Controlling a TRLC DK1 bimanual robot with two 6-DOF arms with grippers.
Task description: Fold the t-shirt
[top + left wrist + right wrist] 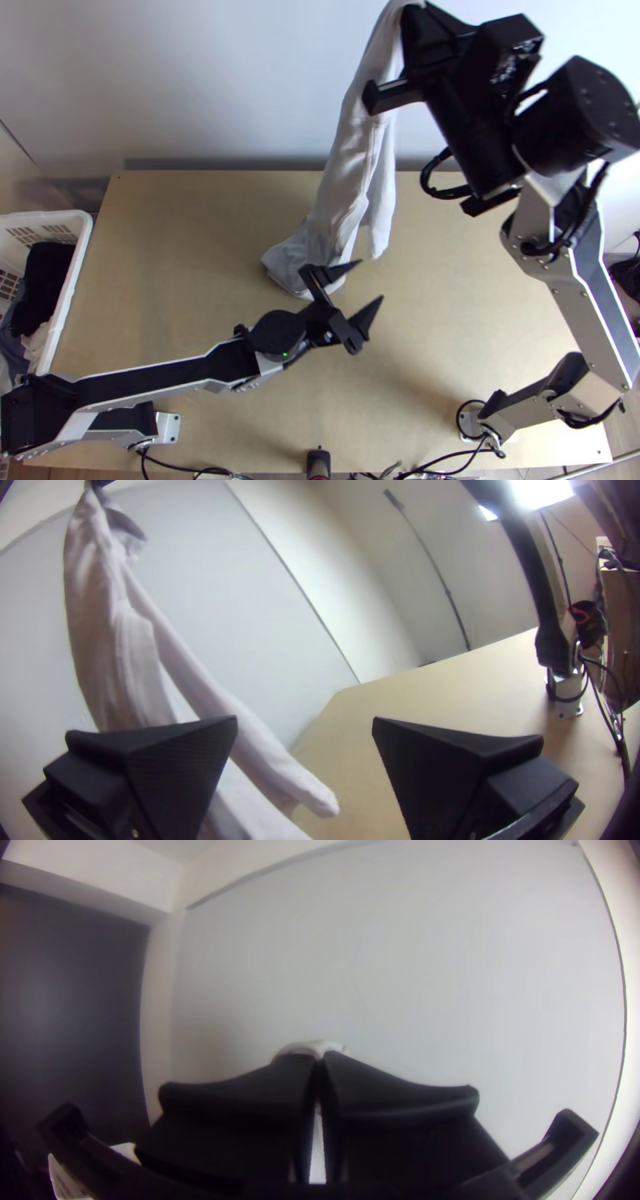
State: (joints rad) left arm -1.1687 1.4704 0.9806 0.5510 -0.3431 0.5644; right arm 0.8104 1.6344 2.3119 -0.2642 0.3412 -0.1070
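White plastic basket with lattice walls [74,280], dark and pale cloth inside, by the left edge of the light wooden bench [184,240]. White fabric t-shirt [346,164] next, hanging long and creased, lower end bunched on bench near the middle, one narrow part dangling beside it. Left gripper, black, wide flat fingers [371,283], well above the bench beside the hanging t-shirt, fingers apart, nothing between them. Right gripper, same black type [411,8], high up at far side, fingers closed on t-shirt's top end.
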